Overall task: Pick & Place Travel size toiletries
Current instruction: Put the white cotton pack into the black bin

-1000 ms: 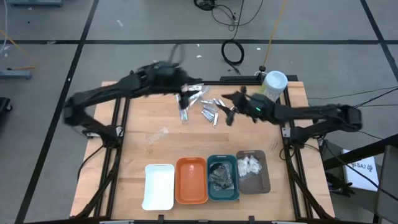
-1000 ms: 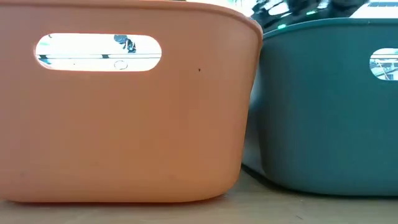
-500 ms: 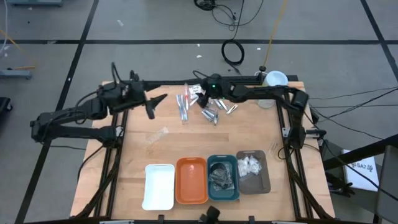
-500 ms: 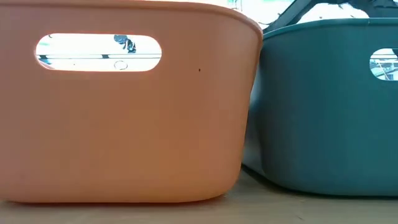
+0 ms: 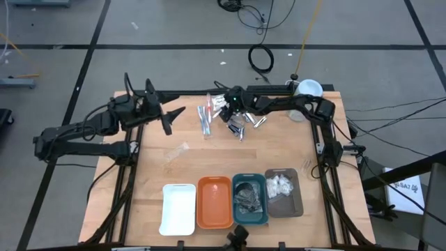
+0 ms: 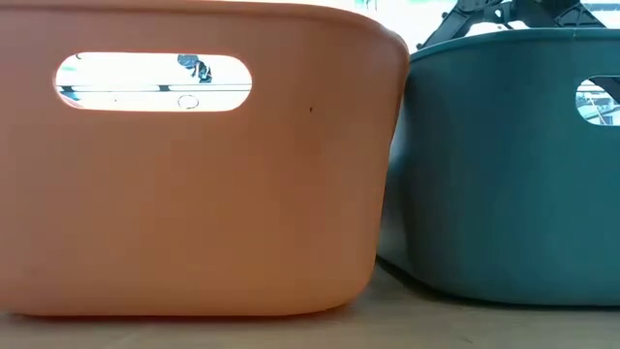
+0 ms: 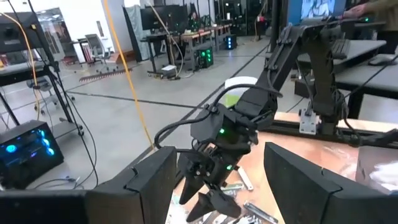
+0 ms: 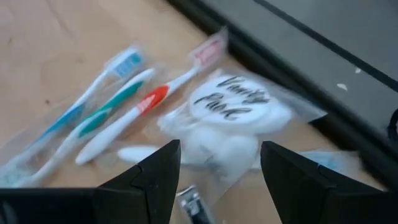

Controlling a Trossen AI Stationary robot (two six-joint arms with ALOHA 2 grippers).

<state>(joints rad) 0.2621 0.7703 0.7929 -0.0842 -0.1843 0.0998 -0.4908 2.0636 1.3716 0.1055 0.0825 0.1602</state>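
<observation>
The toiletries lie in a loose pile [image 5: 233, 120] near the table's far edge: clear-wrapped toothbrushes [image 8: 106, 118] in red, green and blue, a clear bag of white pads [image 8: 227, 118], and silvery metal pieces [image 5: 245, 125], one a clipper [image 8: 191, 208]. My right gripper [image 5: 233, 113] hangs open just above the pile, with the pad bag ahead of its fingers [image 8: 221, 180]. My left gripper [image 5: 169, 118] is open and waits left of the pile, clear of it [image 7: 221, 186]. A clear wrapped item [image 5: 175, 151] lies alone on the wood.
Four trays stand in a row at the near edge: white [image 5: 178, 209], orange [image 5: 214, 203], teal [image 5: 259, 183] with dark bundles, grey [image 5: 294, 183] with white pads. A pale-green canister [image 5: 306, 93] stands at the far right corner. The orange [image 6: 194, 194] and teal [image 6: 513, 165] walls fill the low view.
My left gripper has drawn back from over the pile toward the table's left edge and then stayed still. My right gripper has swung from the pile's right side toward the far edge and has come down over the pile, pointing toward the table's left.
</observation>
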